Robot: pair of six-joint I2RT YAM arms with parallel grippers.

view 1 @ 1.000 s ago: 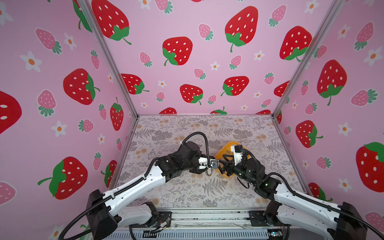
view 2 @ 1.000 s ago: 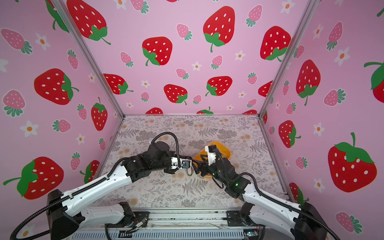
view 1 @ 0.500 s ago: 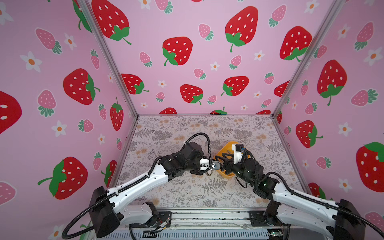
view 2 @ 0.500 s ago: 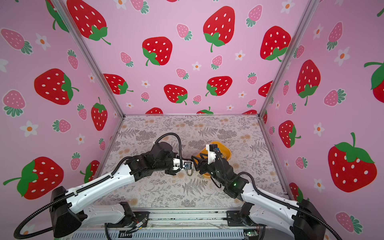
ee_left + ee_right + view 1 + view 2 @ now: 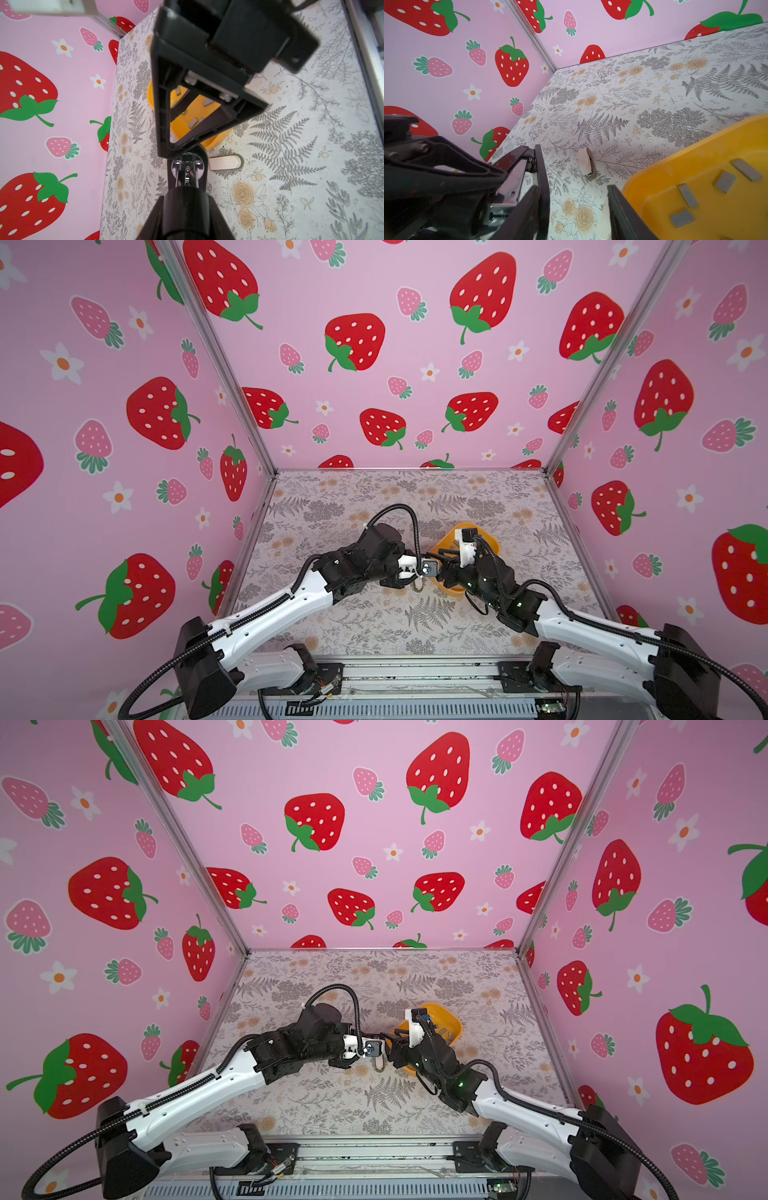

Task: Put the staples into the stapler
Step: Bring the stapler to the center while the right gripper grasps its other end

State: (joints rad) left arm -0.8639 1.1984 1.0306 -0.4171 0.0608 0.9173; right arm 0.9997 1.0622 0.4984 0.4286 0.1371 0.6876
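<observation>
Small grey metal staple strips (image 5: pixel 724 180) are lying unloaded in the yellow plastic tray (image 5: pixel 654 187), lower right of the right wrist view. The left gripper (image 5: pixel 187 182) is clamping the opened black stapler (image 5: pixel 446 166); the right gripper (image 5: pixel 573 187) is hanging half-open, empty.

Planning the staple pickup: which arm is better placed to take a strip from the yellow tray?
Right, probably. The left gripper is shut on the stapler; the right gripper stands with jaws apart, right beside the yellow tray of staples.
</observation>
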